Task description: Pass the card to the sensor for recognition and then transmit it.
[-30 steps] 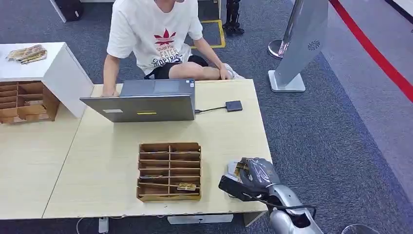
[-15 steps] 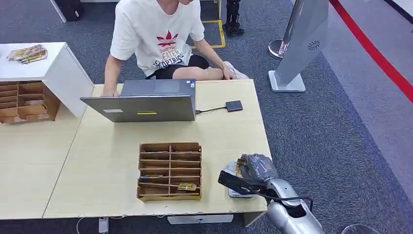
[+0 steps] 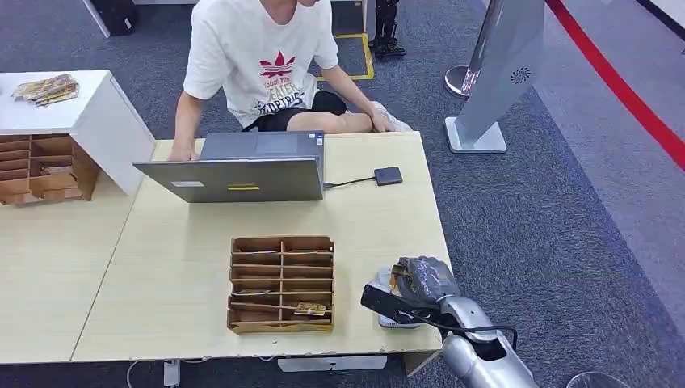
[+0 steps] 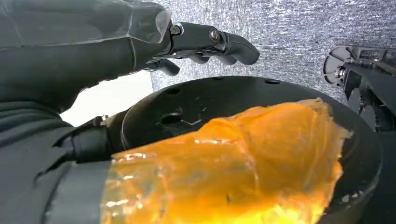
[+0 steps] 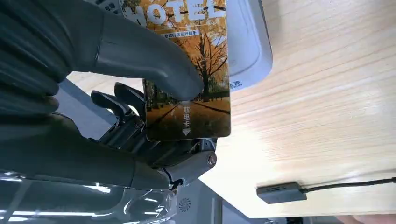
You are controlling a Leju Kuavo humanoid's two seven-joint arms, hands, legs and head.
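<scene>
Right hand has the card pinched over the white sensor near the table's front right corner, so scanning's underway, handoff still to go.

Grey-blue carpet all around, crossed by a red barrier belt far right. Pale wooden table in the middle, white cabinet far left, slanted grey stand beyond, evenly lit

Bright even light, blurred wrist foregrounds
</scene>
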